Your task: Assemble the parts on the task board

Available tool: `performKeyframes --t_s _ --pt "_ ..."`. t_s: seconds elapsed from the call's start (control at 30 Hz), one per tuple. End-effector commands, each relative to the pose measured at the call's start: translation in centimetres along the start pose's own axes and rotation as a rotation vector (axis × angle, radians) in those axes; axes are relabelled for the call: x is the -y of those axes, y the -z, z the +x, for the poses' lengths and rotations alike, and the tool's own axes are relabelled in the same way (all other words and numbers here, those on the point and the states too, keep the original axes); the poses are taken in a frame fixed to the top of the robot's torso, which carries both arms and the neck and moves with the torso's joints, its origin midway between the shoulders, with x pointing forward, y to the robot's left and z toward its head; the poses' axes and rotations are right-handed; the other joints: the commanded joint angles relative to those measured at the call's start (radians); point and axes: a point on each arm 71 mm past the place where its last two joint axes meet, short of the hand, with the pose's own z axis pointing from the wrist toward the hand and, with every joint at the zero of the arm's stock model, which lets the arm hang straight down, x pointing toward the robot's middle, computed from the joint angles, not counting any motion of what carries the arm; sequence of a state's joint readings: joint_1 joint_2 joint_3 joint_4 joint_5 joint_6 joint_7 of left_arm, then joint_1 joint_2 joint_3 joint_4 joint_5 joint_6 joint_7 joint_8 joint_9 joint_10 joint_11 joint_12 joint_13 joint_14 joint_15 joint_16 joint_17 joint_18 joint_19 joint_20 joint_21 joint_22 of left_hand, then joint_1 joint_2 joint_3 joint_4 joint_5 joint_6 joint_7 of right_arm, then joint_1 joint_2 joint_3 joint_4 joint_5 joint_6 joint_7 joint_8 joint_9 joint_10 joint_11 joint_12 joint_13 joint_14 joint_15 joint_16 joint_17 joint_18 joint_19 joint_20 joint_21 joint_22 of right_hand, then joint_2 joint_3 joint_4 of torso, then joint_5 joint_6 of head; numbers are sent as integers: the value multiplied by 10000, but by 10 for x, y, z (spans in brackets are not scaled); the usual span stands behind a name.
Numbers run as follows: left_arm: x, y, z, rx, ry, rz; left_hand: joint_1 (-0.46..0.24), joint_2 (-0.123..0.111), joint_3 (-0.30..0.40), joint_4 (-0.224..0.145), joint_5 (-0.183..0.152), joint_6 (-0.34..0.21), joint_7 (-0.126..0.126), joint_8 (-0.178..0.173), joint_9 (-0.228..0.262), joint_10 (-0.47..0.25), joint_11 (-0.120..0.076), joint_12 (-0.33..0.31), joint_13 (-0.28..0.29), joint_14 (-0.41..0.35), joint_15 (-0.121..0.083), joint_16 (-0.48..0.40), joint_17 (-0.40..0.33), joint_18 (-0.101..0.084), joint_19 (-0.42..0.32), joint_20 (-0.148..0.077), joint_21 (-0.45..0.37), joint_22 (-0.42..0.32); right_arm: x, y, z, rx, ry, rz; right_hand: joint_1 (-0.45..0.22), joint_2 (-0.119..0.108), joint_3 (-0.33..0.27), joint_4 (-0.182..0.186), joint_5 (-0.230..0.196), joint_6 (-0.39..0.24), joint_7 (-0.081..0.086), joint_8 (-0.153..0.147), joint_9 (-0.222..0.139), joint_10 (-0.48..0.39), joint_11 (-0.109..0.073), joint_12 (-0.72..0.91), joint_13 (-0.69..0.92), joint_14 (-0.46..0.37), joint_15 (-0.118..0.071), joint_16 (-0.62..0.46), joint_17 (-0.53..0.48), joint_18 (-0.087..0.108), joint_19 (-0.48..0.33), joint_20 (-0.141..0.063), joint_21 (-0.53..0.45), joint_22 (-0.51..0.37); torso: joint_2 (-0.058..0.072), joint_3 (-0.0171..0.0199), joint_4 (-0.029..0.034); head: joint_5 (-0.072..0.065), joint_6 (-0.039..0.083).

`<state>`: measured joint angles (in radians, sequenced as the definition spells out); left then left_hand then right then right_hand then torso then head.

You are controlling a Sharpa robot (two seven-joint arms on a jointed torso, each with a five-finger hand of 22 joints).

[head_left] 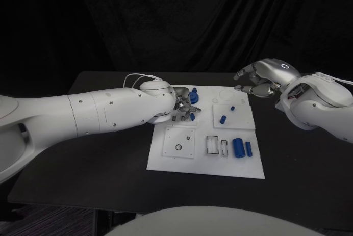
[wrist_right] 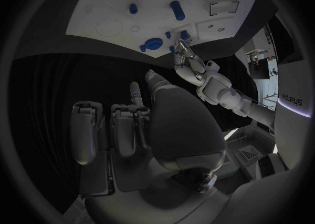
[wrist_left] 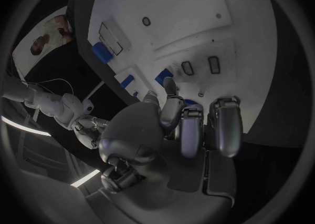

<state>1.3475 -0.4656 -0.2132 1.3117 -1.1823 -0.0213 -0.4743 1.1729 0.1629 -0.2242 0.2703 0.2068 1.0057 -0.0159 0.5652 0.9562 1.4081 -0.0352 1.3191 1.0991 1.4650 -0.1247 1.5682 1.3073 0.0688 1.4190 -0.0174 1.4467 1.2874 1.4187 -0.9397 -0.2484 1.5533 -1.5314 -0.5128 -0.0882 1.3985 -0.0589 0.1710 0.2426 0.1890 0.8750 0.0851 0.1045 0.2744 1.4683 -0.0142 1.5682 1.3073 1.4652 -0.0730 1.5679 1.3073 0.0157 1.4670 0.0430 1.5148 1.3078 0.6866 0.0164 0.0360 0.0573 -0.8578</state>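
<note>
The white task board (head_left: 166,162) lies flat in the middle of the black table (head_left: 96,169). The left hand (head_left: 181,104) reaches over the board's far left part, fingers pointing down toward its surface. Just beyond the fingertips stands a blue knob-shaped part (head_left: 193,97), and right beside the fingers, on the side toward the board's middle, sits a small blue piece (head_left: 192,115). From the left wrist view the fingers (wrist_left: 225,124) hang close together over the board with a bit of blue (wrist_left: 164,75) just past them; whether they pinch anything cannot be told, as the fingertips are hidden.

The right hand (head_left: 259,79) hovers above the board's far right corner, off the surface, its fingers curled inward with nothing in them. In the right wrist view its fingers (wrist_right: 125,126) are bent over the dark table short of the board's edge.

Below the right hand, toward the robot, a raised white block (head_left: 225,115) carries a short blue pin (head_left: 224,119) and another tiny blue peg (head_left: 232,108). Nearer still to the robot, well away from both hands, a larger blue cylinder (head_left: 238,147) lies beside a slim blue bar (head_left: 249,149), next to a rectangular slot (head_left: 211,145). A white square plate with a small ring (head_left: 179,142) sits at the board's near left part
</note>
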Motion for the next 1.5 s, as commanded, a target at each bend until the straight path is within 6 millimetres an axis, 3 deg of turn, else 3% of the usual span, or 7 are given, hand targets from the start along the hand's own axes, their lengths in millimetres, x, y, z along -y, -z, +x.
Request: performKeyframes --t_s 0.03,0.9,1.5 --pt "2 -1 2 -162 -103 59 111 -25 74 -1 65 -4 1 -55 14 1433 -484 2105 4301 1058 -58 26 2635 -51 -29 9 -38 -11 1 0 1 -18 6 98 -8 48 -12 -40 27 81 6 41 7 1025 81 26 2635 1056 80 29 2635 8 684 46 -48 2414 -4 3 10 -16 -23" --pt "7 -4 7 -469 -246 182 211 -21 185 -26 139 -59 27 -180 139 1372 -460 1988 4190 1058 -39 26 2635 -23 -114 23 -133 -141 0 -1 2 -27 4 76 -21 47 -18 -45 28 96 6 33 4 1025 81 26 2635 1056 80 29 2635 10 680 46 -54 2411 18 8 6 -95 -114" --pt "7 -4 9 -613 -301 233 404 -135 342 -131 384 -207 89 -480 277 1326 -409 1911 4122 1058 4 26 2635 -2 -186 60 -232 -237 0 -1 2 -36 13 85 -22 45 -20 -53 29 101 6 26 1 1025 81 26 2635 1056 80 29 2635 14 671 46 -70 2406 11 7 7 -86 -149"
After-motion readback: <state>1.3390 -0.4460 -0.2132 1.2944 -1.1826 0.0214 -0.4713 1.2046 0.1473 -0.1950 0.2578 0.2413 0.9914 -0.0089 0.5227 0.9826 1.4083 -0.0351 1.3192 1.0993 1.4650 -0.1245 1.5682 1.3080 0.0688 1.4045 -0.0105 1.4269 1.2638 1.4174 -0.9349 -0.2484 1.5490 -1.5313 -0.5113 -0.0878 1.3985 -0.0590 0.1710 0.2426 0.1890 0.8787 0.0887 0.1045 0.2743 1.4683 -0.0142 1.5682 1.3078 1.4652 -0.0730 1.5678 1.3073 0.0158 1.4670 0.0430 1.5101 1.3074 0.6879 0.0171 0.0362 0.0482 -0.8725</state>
